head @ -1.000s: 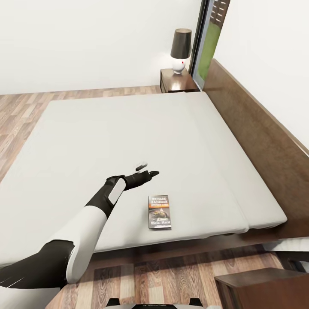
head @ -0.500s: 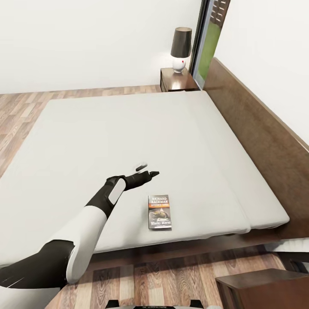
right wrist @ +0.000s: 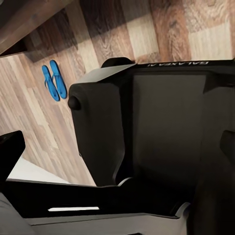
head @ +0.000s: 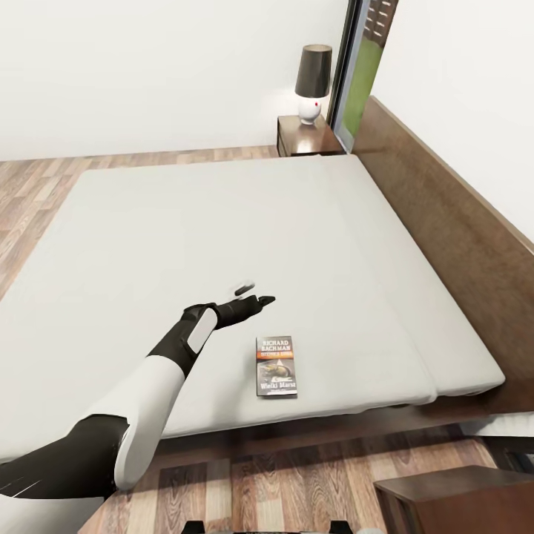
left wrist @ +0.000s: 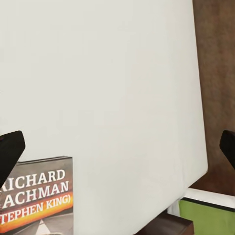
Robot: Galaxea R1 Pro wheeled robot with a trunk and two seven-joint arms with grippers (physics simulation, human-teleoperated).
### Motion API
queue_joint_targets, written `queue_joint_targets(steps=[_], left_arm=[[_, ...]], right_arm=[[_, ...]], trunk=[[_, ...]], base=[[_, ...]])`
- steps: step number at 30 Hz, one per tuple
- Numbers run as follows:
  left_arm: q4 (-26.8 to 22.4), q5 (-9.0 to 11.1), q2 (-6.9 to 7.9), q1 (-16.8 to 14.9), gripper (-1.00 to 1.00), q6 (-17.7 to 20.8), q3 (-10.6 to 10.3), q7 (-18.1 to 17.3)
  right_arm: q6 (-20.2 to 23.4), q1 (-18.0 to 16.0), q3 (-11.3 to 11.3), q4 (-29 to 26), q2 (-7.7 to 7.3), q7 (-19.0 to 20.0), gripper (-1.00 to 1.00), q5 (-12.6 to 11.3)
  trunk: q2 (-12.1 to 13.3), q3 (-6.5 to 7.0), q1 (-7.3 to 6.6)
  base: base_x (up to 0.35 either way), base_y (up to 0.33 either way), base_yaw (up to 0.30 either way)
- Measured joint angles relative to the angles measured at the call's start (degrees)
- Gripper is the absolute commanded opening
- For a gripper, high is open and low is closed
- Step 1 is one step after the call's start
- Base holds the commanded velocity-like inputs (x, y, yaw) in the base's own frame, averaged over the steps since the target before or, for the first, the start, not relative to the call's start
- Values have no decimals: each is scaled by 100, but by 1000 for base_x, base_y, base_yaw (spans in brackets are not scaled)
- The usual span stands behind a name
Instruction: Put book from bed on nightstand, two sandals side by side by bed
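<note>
The bed (head: 222,222) is big and low, with a plain off-white mattress and a dark brown wooden frame and headboard (head: 445,215). The book (head: 276,366) lies flat on the mattress, near the edge closest to the robot, with its white letters facing up. The left gripper (head: 252,294) hangs over the mattress just beside the book, not touching it, and its two fingers are spread apart with nothing between them. In the left wrist view the book (left wrist: 39,196) shows between the dark finger tips, with the mattress stretching away behind it. The floor (head: 44,185) is made of wood planks in light and dark browns, and the walls are white. A nightstand (head: 305,139) stands at the far side of the bed by the headboard, with a lamp (head: 312,86) on top that has a dark shade and a white base. Next to it a tall window (head: 363,74) shows green grass. Another dark brown nightstand (head: 460,500) sits close to the robot. In the right wrist view the two blue sandals (right wrist: 54,80) lie side by side on the wood floor, and the right gripper (right wrist: 117,147) has its fingers wide apart above the robot's dark base (right wrist: 161,127).
</note>
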Motion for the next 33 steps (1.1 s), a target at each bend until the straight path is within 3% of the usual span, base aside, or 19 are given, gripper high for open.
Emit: queue_joint_targets(steps=[33], left_arm=[[-4, -1, 0, 0, 100, 9, -8, -9]], right_arm=[[-2, 0, 0, 0, 0, 0, 100, 0]], trunk=[[-1324, -593, 725]], base=[[0, 0, 0]])
